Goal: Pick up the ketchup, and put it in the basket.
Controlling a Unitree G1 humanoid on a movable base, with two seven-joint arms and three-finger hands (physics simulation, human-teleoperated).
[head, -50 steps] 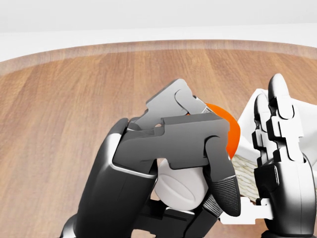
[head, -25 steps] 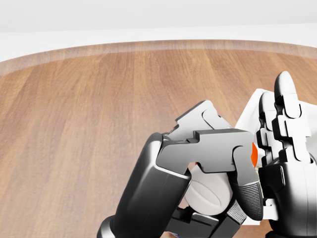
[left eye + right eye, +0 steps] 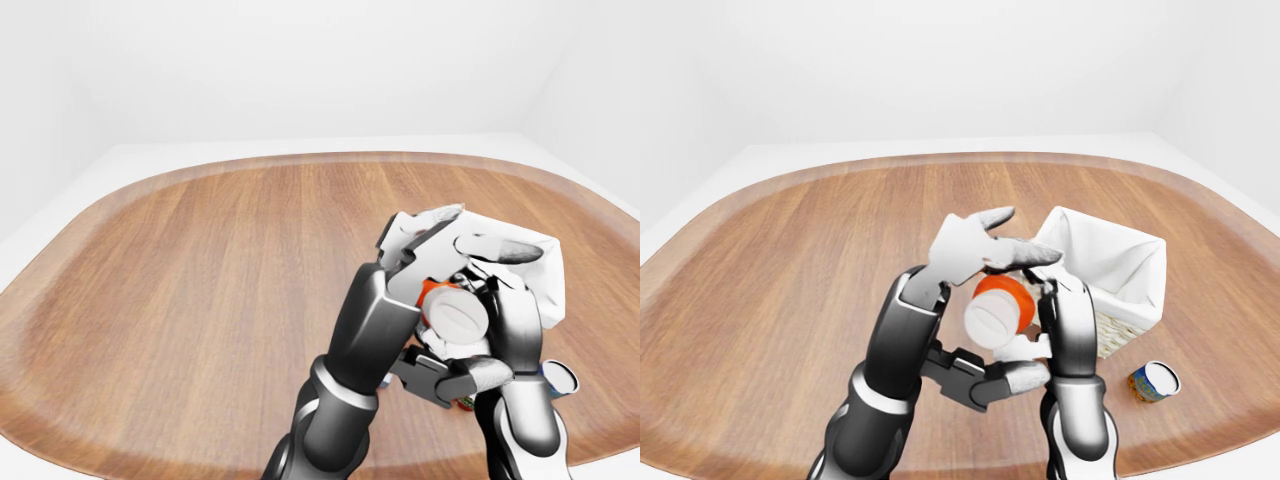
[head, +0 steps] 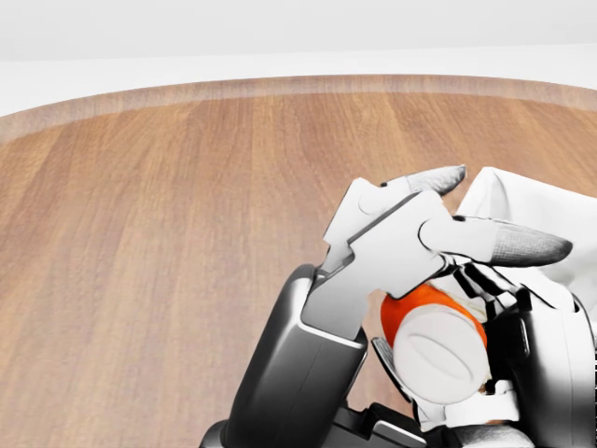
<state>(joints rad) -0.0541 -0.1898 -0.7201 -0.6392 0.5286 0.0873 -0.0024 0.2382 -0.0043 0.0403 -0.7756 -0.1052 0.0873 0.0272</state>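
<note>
The ketchup (image 3: pixel 998 308), an orange-red bottle with a round white cap facing the camera, hangs in the air at the left rim of the basket (image 3: pixel 1118 262), a woven box with a white cloth liner. My left hand (image 3: pixel 985 312) is open: its pale fingers (image 3: pixel 975 243) stretch out above the bottle and its dark thumb lies below. My right hand (image 3: pixel 1065 320) grips the bottle from the right with bent fingers, between bottle and basket. In the head view the cap (image 4: pixel 437 355) sits low between both hands.
A small blue-and-yellow can (image 3: pixel 1153 381) lies on the wooden table (image 3: pixel 790 280) right of my right wrist, below the basket. The table's rounded edge runs across the upper part of the eye views.
My left hand's fingers, closed over the bottle before, have lifted and spread open. The bottle's orange body and cap now show. The hands have shifted right toward the basket.
</note>
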